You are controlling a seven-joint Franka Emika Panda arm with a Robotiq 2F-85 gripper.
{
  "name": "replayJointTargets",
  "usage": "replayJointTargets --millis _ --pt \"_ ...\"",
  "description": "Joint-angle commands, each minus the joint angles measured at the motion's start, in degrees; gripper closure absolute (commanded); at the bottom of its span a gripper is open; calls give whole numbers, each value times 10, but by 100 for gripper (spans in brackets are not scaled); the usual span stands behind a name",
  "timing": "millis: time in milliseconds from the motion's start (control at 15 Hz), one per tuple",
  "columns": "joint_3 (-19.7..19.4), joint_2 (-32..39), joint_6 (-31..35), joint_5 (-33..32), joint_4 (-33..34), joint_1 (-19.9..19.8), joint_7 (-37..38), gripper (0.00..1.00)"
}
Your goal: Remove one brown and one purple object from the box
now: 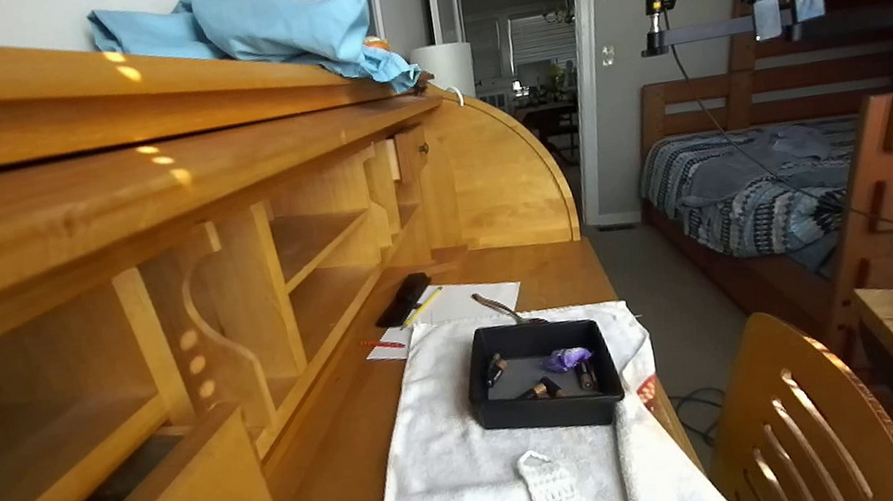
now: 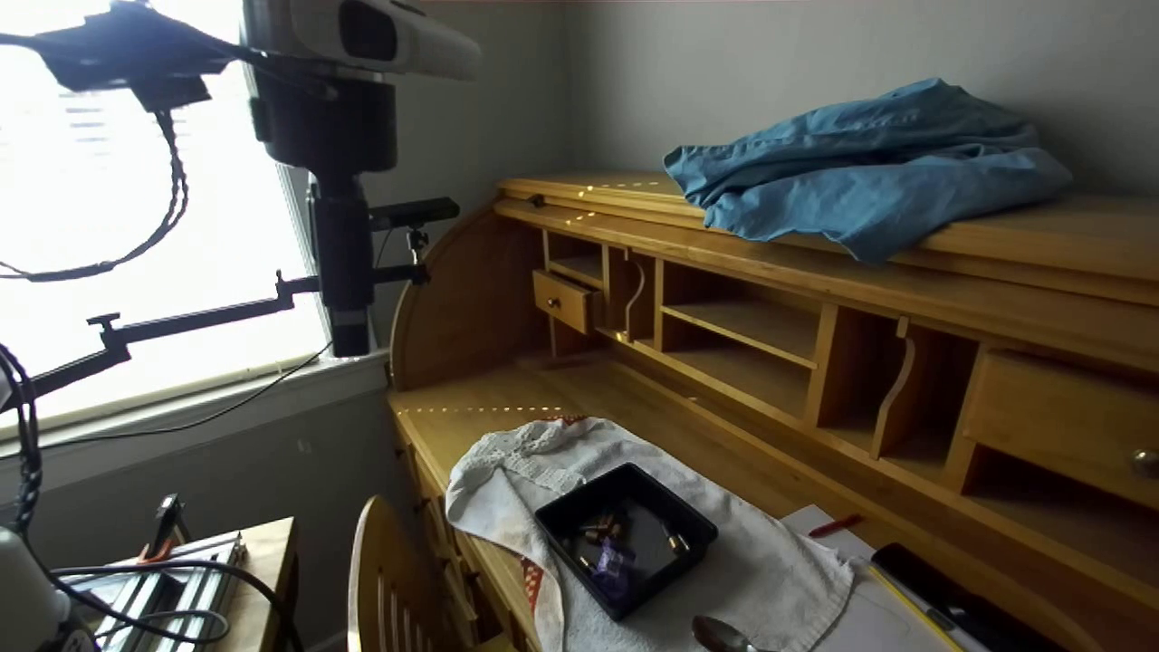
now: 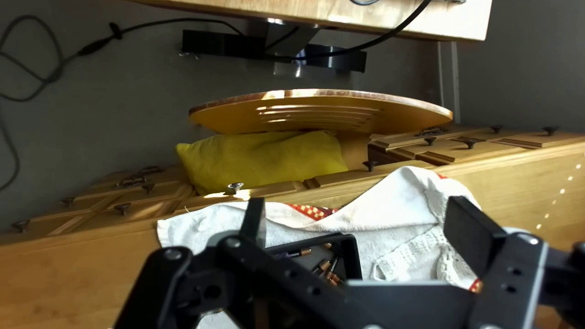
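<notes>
The black box point(image 1: 549, 420) sits on a white towel on the desk; it also shows in an exterior view point(image 2: 668, 578) and in the wrist view point(image 3: 352, 260). The purple object point(image 1: 568, 358), a crinkled piece, lies inside it, also in an exterior view point(image 2: 614, 563); in the wrist view only a sliver shows. Several black batteries with copper-brown ends point(image 1: 540, 389) lie in the box, also in an exterior view point(image 2: 677, 543) and the wrist view point(image 3: 321, 267). No other brown object shows in it. My gripper point(image 3: 363, 224) point(image 1: 787, 8) point(image 2: 349, 333) is open and empty, high above the desk, apart from the box.
The white towel point(image 1: 464, 472) carries a spoon point(image 2: 720, 634) beside the box. A black case point(image 1: 403, 299), yellow pencil point(image 1: 423, 306), red pen point(image 2: 835, 525) and paper lie nearby. Desk cubbies point(image 2: 742, 321) rise behind. A wooden chair point(image 1: 796, 419) stands at the front edge.
</notes>
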Motion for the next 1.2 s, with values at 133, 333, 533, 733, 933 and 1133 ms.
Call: replayJointTargets --millis 133,333,533,733,933,1133 --pt "16 31 81 -24 -29 7 -22 0" --pt "19 49 132 -37 -48 9 -38 0" --pt "19 53 126 -27 -43 8 -23 0" --pt "19 58 130 -28 -43 7 -23 0" --pt "19 58 131 -29 -43 7 -23 0" --pt "23 67 134 -38 -39 5 -18 0"
